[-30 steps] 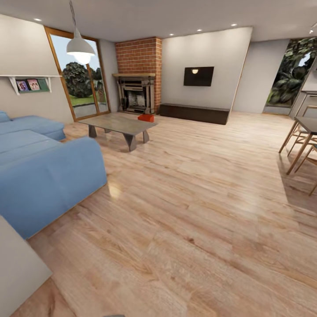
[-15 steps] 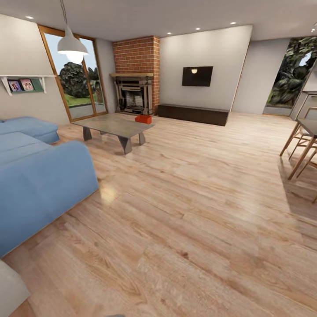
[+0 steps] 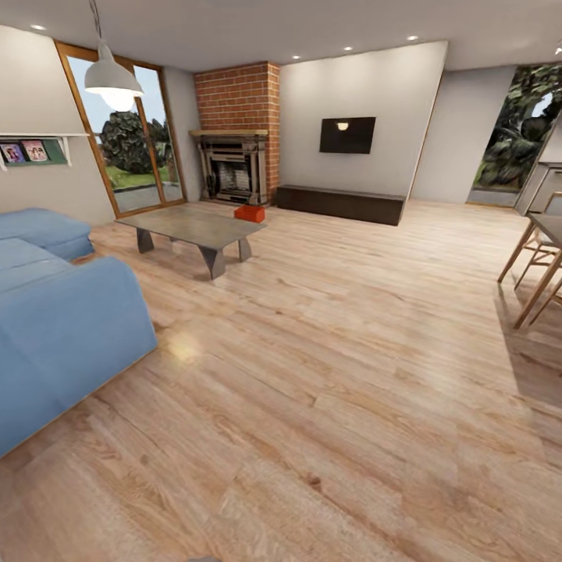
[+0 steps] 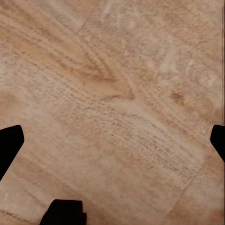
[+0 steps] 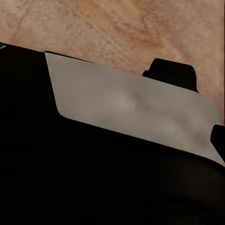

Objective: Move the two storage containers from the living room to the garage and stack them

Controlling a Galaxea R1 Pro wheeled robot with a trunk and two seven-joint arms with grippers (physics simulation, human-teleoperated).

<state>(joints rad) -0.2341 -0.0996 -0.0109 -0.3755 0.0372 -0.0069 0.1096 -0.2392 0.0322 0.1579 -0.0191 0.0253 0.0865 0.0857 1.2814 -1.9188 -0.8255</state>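
Head view, left to right: blue sofa point(image 3: 55, 328) sat at the left edge, a wall shelf point(image 3: 31, 148) with small framed pictures above it, white pendant lamp point(image 3: 113, 78) hanging near a tall wood-framed window point(image 3: 129, 133). Low grey coffee table point(image 3: 195, 228) stood on the light wood plank floor point(image 3: 328, 375). Just past the table's far corner, on the planks in front of the brick fireplace point(image 3: 234, 156), was a small red-orange boxy shape point(image 3: 250, 213) — looked like the storage containers, low-walled, rectangular; too far off to tell whether it was one bin or two together. Right of that: dark wall TV point(image 3: 347, 134) over a long low dark cabinet point(image 3: 339, 204), then a window with foliage, then wooden chair legs point(image 3: 535, 273) at the right edge. Left wrist view: dark fingertips point(image 4: 9, 145) at opposite edges, spread wide, nothing between, only planks beyond. Right wrist view: black robot body and a grey panel point(image 5: 126, 108) blocked most of it; couldn't tell how the right jaws stood.
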